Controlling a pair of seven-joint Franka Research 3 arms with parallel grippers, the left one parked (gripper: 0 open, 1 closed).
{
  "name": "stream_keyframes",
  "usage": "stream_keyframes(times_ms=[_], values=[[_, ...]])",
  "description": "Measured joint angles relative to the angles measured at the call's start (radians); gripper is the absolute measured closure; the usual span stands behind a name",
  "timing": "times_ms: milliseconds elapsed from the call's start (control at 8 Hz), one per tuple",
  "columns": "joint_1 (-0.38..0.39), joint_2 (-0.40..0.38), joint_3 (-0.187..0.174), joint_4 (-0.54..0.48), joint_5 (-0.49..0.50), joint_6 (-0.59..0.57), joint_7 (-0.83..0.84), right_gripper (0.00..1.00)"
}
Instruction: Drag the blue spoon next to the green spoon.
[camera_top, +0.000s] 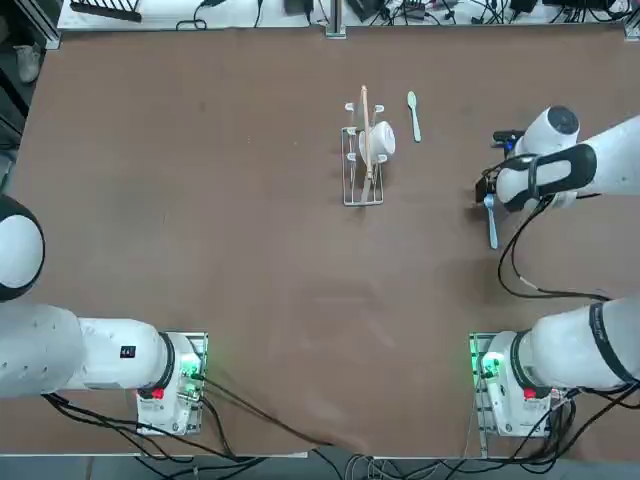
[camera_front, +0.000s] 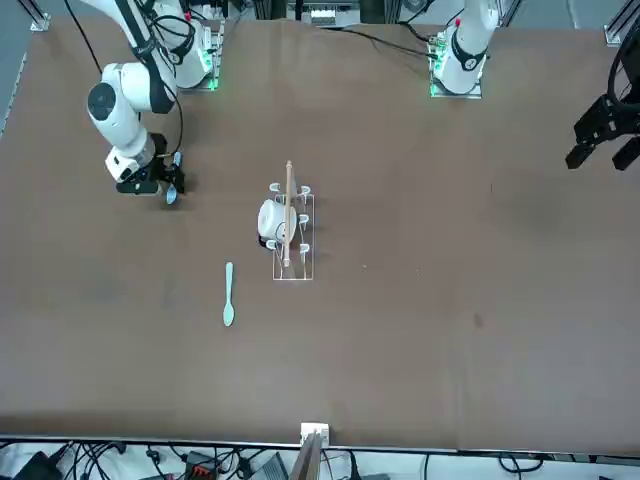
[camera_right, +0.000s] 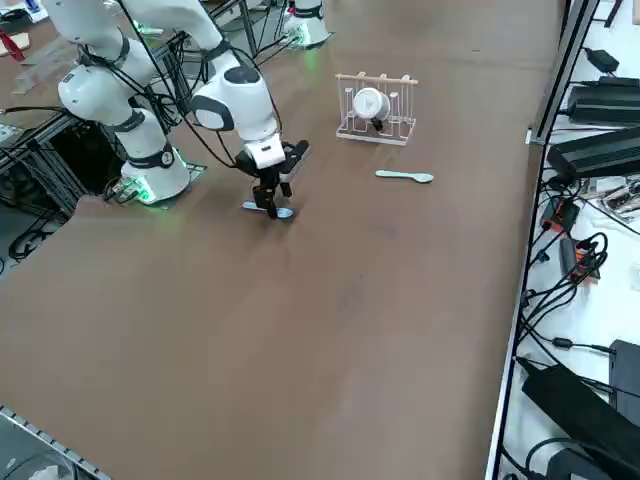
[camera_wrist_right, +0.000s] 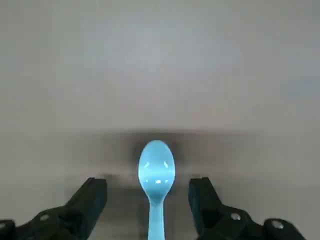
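In the right wrist view, the right arm's black two-finger gripper is spread wide, and the small sky-blue plastic spoon with an oval bowl lies between its fingers, touching neither, its long axis running between them rather than across. In the top view, the gripper sits over the bowl end of that spoon, whose thin handle reaches from there toward the robot's bases; the small pale mint-green plastic spoon lies well apart from the tool, to its left and farther from the bases, its long axis nearly matching. In the front view, the white wire rack with a white cup stands on the tool's right, beyond the column where the green spoon lies. In the right side view, the working right arm is clearly the nearer one to both spoons. The coming move seems to call for closing on the blue spoon, then dragging it leftward and away from the bases, parallel beside the green one.
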Motion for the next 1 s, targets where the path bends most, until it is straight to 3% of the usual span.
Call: stream_keyframes(times_ms=[375,1000], values=[[0.000,0.009,-0.001,-0.027,0.000,0.006,0.002,0.00],[-0.001,0.012,-0.001,-0.050,0.000,0.006,0.002,0.08]])
